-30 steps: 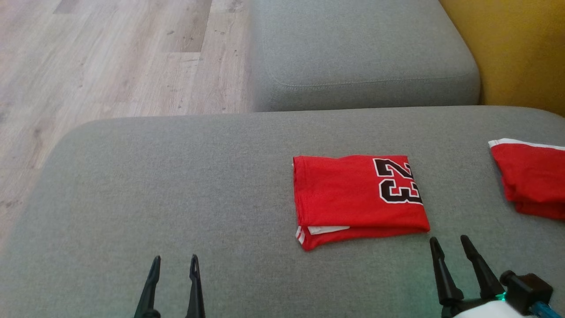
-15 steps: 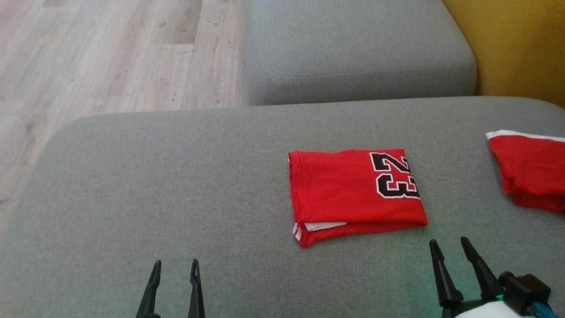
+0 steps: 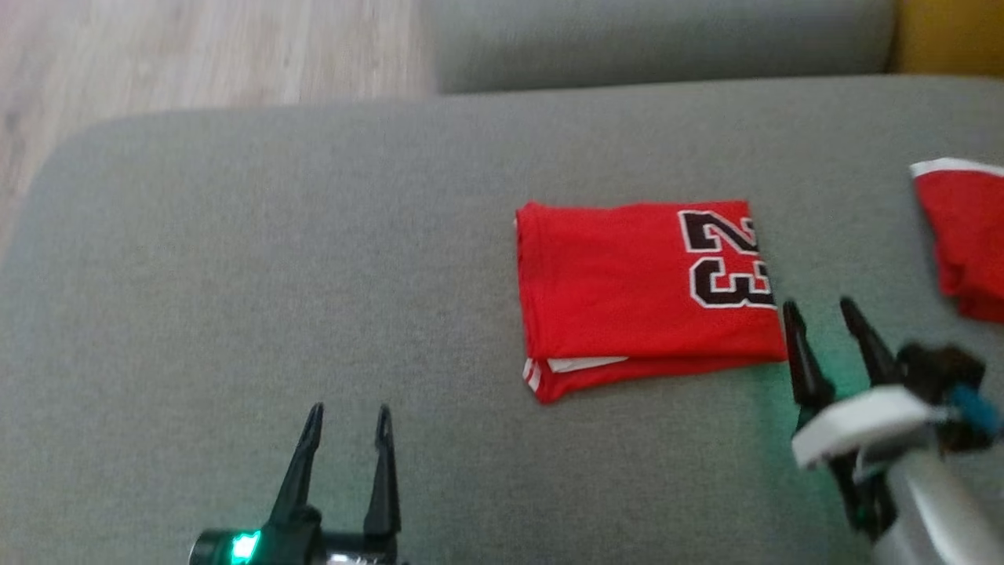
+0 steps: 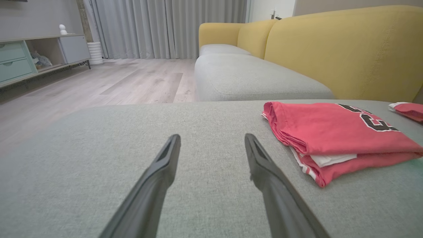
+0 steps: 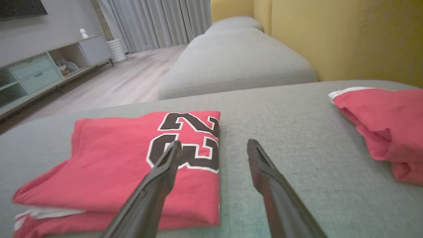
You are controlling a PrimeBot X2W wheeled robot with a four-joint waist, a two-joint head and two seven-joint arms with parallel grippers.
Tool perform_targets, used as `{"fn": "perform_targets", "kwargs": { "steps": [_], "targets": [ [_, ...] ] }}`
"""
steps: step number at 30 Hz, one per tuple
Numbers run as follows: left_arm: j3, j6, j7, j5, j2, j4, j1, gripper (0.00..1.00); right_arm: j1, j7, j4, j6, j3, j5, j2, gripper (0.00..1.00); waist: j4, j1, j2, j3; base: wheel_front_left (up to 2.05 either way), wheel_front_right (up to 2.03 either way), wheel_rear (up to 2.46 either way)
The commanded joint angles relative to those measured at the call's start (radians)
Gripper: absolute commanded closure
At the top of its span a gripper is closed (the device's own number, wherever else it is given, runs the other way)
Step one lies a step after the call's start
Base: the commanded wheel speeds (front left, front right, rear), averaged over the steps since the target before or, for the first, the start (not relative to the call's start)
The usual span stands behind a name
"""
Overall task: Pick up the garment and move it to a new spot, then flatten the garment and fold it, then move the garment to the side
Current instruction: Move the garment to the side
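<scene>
The right hand [image 3: 818, 304], fingers apart, hangs beside the folded garment [image 3: 643, 290], likely to grasp it; the left hand [image 3: 350, 409] is equally spread.

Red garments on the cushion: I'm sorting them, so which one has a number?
The folded garment in the middle, printed with a black 23. The other red garment at the right is plain with a white edge.
</scene>
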Motion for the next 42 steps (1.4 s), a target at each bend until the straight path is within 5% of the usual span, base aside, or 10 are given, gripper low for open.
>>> {"fn": "perform_targets", "kwargs": {
  "steps": [1, 11, 12, 13, 28, 35, 41, 42],
  "targets": [
    [0.014, 0.009, -0.005, 0.006, -0.007, -0.029, -0.050, 0.00, -0.075, 0.022, 0.001, -0.001, 0.024, 0.014, -0.027, 0.00, 0.014, -0.0005, 0.0000, 0.049, 0.00, 0.00, 0.00],
    [-0.037, 0.036, -0.005, 0.005, -0.007, -0.007, -0.120, 0.00, -0.284, 0.233, 0.266, -0.001, 0.029, 0.050, -0.037, 0.00, 0.048, -0.0005, 0.0000, 0.118, 0.00, 0.00, 0.00],
    [-0.039, 0.038, -0.005, 0.004, -0.007, -0.006, -0.122, 0.00, -0.290, 0.243, 0.280, -0.001, 0.035, 0.057, -0.029, 0.64, 0.049, -0.0005, 0.0000, 0.120, 0.00, 0.00, 0.00],
    [-0.038, 0.043, -0.005, 0.002, -0.007, -0.004, -0.126, 0.00, -0.297, 0.249, 0.292, -0.001, 0.053, 0.073, -0.020, 1.00, 0.045, -0.0005, 0.0000, 0.124, 0.00, 0.00, 0.00],
    [-0.042, 0.058, -0.005, -0.008, -0.007, -0.008, -0.179, 0.00, -0.414, 0.206, 0.180, -0.001, 0.082, 0.099, -0.155, 1.00, -0.093, -0.0005, 0.0000, 0.194, 0.00, 0.00, 0.00],
    [-0.033, 0.059, -0.005, -0.002, -0.007, -0.004, -0.226, 0.00, -0.501, 0.247, 0.097, -0.001, -0.009, 0.054, -0.284, 1.00, -0.160, -0.0005, 0.0000, 0.266, 0.00, 0.00, 0.00],
    [-0.023, 0.059, -0.005, 0.008, -0.007, -0.008, -0.276, 0.00, -0.514, 0.314, 0.025, -0.001, -0.187, 0.008, -0.372, 1.00, -0.195, -0.0005, 0.0000, 0.328, 0.00, 0.00, 0.00],
    [-0.020, 0.059, -0.005, 0.008, -0.007, -0.008, -0.284, 0.00, -0.510, 0.325, 0.016, -0.001, -0.227, -0.010, -0.376, 0.43, -0.199, -0.0005, 0.0000, 0.334, 0.00, 0.00, 0.00]
  ]
}}
